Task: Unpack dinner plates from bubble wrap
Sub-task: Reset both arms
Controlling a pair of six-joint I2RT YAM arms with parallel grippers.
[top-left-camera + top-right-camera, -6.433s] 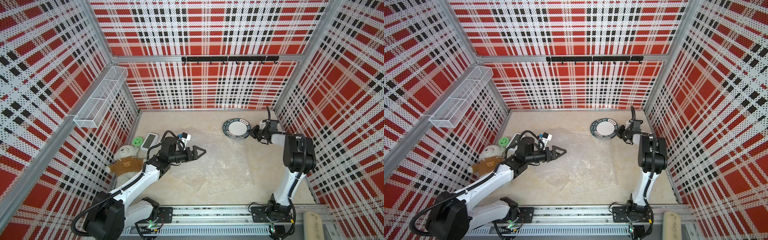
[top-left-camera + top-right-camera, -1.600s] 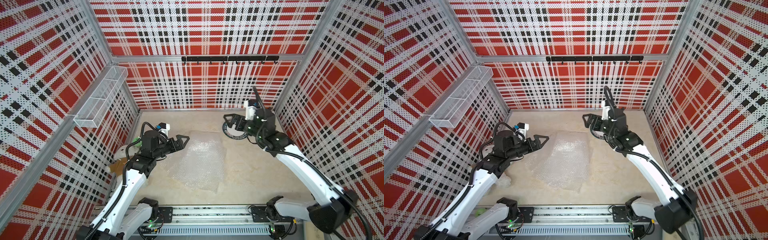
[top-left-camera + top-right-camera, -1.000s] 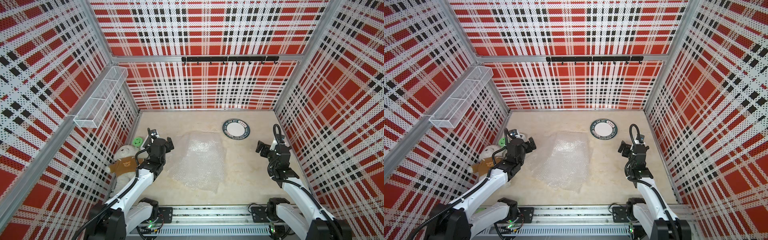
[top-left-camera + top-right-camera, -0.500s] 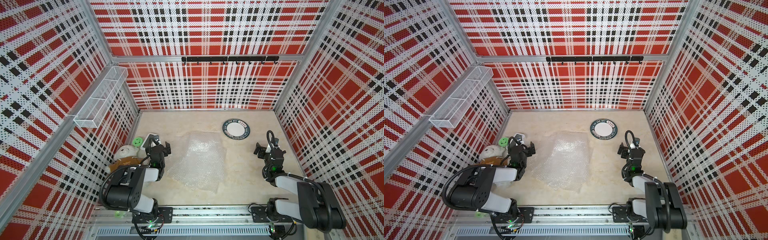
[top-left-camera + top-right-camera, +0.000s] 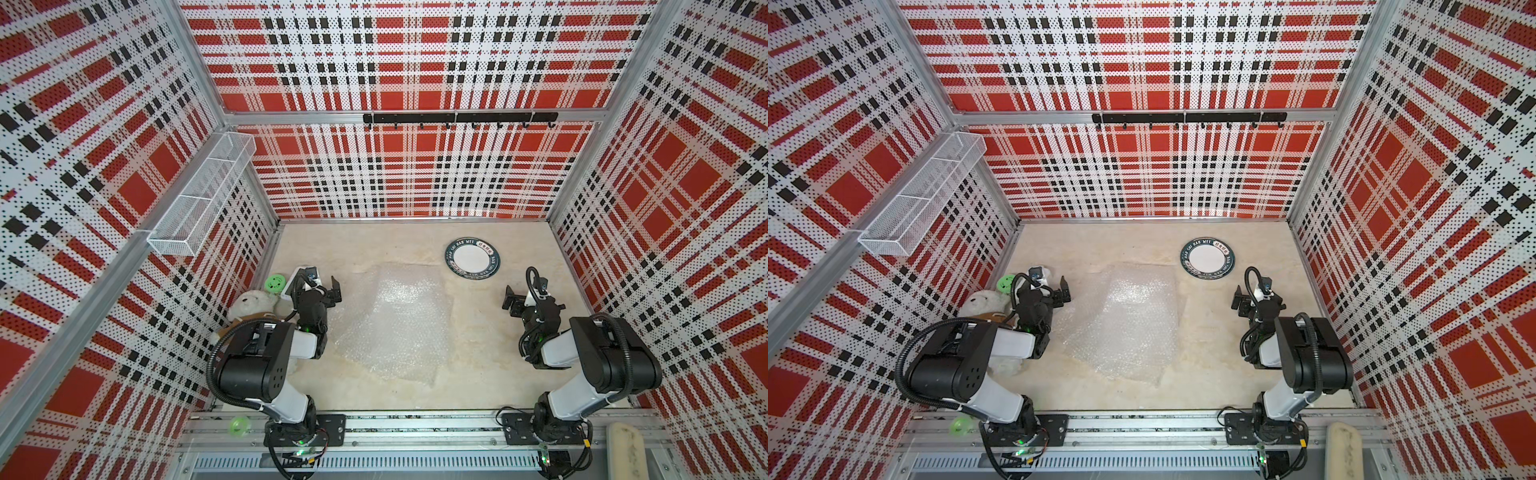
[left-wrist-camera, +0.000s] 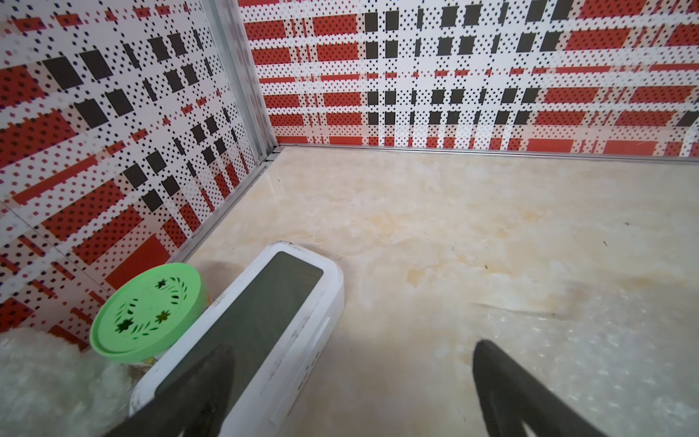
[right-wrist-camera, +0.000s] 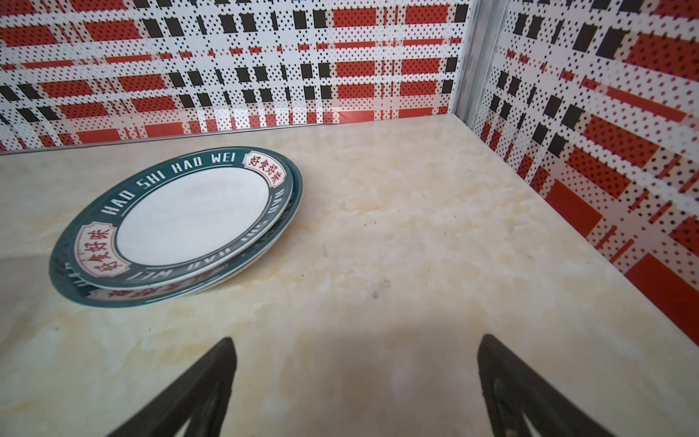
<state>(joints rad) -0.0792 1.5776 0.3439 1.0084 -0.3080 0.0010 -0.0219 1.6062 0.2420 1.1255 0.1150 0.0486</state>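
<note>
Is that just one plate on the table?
No, the right wrist view shows the dinner plates stacked, a second dark rim showing beneath the top one.

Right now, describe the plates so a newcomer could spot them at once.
On the beige table, look toward the far right corner, below the black hook rail. There, past the bubble wrap, lies a low stack of plates. Only they are round with a dark green lettered band around a white centre; the green disc at the left wall is smaller and all green.
</note>
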